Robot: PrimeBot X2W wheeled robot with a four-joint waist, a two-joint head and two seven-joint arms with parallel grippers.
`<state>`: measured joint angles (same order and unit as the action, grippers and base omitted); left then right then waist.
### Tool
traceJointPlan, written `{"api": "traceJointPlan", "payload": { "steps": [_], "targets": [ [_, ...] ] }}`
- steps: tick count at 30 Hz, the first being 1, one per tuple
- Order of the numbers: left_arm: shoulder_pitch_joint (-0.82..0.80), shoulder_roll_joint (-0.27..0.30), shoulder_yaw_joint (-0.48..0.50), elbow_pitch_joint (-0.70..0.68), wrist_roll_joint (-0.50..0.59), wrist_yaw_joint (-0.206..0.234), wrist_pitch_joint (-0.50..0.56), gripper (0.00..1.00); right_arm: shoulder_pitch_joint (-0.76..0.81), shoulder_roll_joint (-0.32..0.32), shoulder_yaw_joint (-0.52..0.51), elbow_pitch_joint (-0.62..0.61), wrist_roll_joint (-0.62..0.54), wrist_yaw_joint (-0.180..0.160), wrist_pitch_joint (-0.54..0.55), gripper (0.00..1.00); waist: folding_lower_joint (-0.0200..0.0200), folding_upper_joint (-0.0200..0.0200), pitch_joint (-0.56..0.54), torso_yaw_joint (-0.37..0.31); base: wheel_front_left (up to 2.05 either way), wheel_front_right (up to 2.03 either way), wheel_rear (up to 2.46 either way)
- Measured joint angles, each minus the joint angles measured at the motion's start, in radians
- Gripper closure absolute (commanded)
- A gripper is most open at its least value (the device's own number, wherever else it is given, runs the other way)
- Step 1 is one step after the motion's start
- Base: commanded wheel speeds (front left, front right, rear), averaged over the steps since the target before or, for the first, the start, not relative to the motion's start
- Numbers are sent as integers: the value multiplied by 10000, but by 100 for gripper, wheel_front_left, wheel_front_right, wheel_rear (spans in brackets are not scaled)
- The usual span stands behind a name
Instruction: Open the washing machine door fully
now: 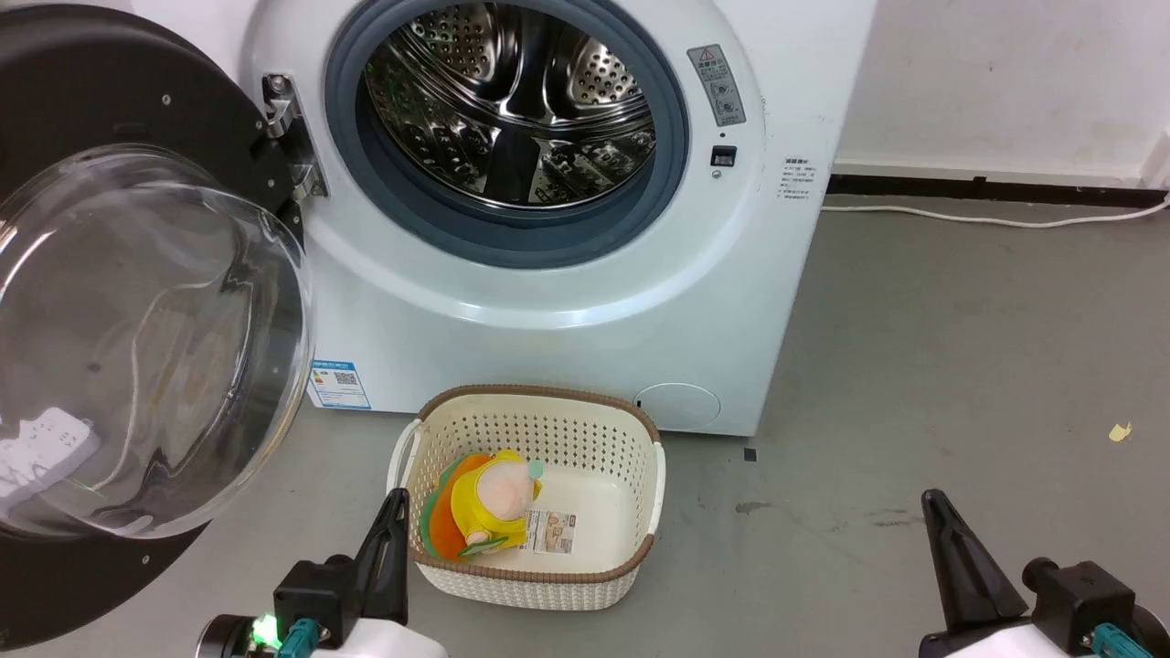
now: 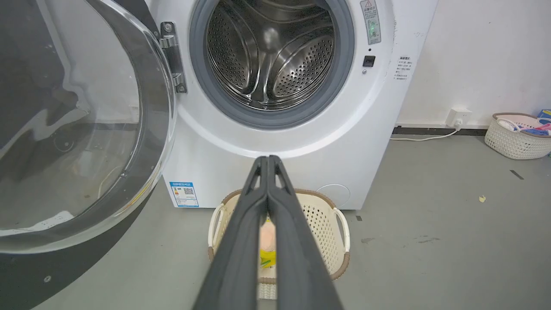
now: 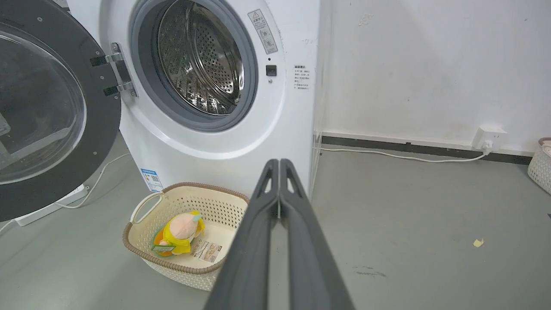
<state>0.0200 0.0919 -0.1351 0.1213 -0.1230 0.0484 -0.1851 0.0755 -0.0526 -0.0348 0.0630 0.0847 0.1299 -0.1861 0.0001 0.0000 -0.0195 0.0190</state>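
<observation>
The white washing machine (image 1: 567, 302) faces me with its steel drum (image 1: 512, 100) exposed. Its black washing machine door (image 1: 82, 100) with the bulging clear glass bowl (image 1: 137, 347) is swung wide to the left on a metal hinge (image 1: 292, 137). The door (image 2: 26, 267) and the machine (image 2: 301, 142) also fill the left wrist view; in the right wrist view the door (image 3: 99, 125) hangs left of the machine (image 3: 241, 146). My left gripper (image 1: 395, 501) is shut and empty low in front, right of the door. My right gripper (image 1: 934, 501) is shut and empty at the lower right.
A cream perforated basket (image 1: 585, 439) with a yellow and orange plush toy (image 1: 484, 507) stands on the grey floor right before the machine. A white cable (image 1: 996, 219) runs along the wall. A second basket (image 2: 516, 137) sits far right, and a power strip (image 3: 47, 209) lies under the door.
</observation>
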Motion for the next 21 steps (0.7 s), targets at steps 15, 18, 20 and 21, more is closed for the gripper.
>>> {"api": "traceJointPlan", "payload": {
  "steps": [15,18,20,21],
  "targets": [
    [-2,-84,240,-221,186,-90,314,100,-31,0,67,-79,-144,0,316,100,0,0,35,-33,0,0,0],
    [-3,-96,272,-249,247,-92,353,100,-41,0,75,-94,-151,0,362,100,0,0,41,-40,0,0,0],
    [-3,-107,301,-274,249,-130,405,100,-44,0,82,-104,-153,0,437,100,0,0,45,-44,0,0,0],
    [-3,-113,313,-280,251,-138,441,100,-45,0,84,-107,-157,0,439,100,0,0,47,-46,0,0,0]
  ]
}}
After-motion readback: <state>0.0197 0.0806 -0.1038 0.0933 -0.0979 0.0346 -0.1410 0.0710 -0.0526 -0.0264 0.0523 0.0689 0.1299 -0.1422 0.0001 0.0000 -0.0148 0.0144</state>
